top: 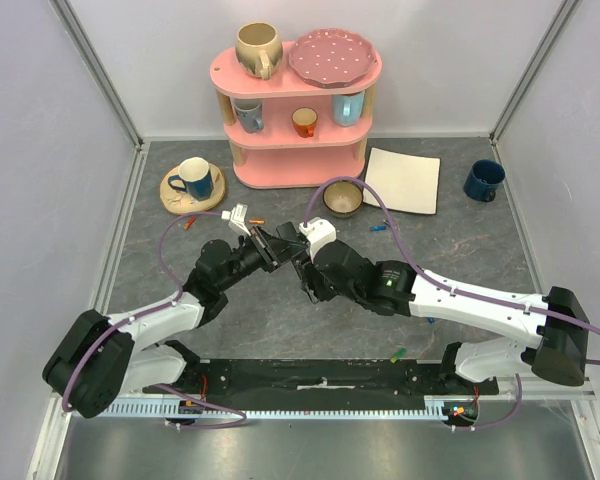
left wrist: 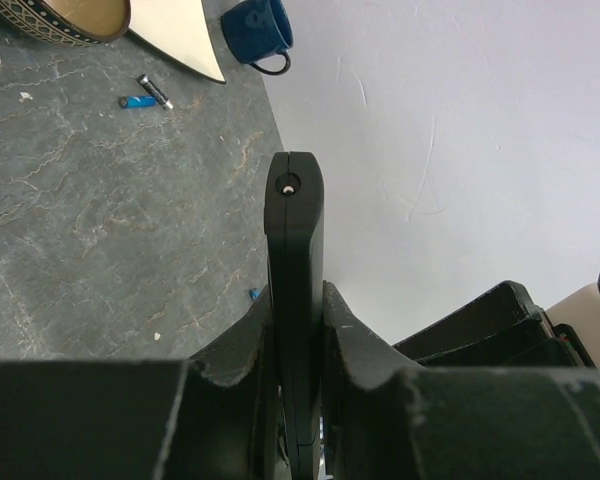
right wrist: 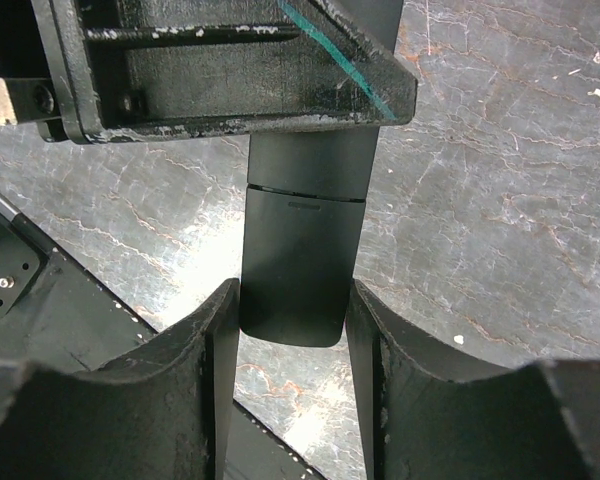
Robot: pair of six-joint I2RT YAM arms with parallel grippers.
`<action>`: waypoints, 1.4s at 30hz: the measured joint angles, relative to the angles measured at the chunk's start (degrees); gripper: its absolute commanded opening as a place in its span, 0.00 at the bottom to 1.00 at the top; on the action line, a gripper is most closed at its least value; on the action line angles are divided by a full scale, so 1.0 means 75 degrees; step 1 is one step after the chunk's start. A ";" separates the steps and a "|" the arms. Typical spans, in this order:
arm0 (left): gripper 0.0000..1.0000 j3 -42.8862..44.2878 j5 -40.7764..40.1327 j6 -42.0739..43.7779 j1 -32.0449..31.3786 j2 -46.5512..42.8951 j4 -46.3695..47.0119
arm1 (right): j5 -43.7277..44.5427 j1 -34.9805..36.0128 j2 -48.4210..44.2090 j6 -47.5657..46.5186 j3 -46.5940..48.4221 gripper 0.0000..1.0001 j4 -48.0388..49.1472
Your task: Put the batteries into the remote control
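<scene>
The left gripper (left wrist: 298, 300) clamped the remote (left wrist: 295, 220) tight and edge-up so its free end sat between the right gripper's (right wrist: 295, 310) half-parted jaws, gripping or not I couldn't tell, likely to open it; the batteries (left wrist: 145, 97) lay ahead-right of the left gripper.

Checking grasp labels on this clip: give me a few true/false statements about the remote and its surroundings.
The left gripper is clamped on the remote control. True.
The remote control lies flat on the table. False: it hangs in the air, its free end between the right gripper's fingers.
A blue mug stands at the table's far right. True.
The pink shelf's top is bare. False: a beige mug and a pink plate sit there.
</scene>
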 measured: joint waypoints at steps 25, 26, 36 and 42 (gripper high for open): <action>0.02 -0.0443 -0.0318 -0.0003 0.0189 0.0114 0.0758 | 0.0073 -0.0090 -0.1320 0.0842 -0.0621 0.90 0.0481; 0.02 -0.0539 -0.0414 -0.0003 0.0189 0.0041 0.0901 | 0.0006 -0.0192 -0.1693 0.1049 -0.0886 0.90 0.0708; 0.02 -0.1151 -0.1297 0.0393 0.0009 -0.0965 0.1920 | -0.1982 -0.1658 -0.2063 0.3241 -0.3290 0.93 0.4115; 0.02 -0.1311 -0.1542 0.0857 -0.0131 -0.1338 0.2273 | -0.2838 -0.1833 -0.1434 0.4296 -0.3928 0.94 0.6260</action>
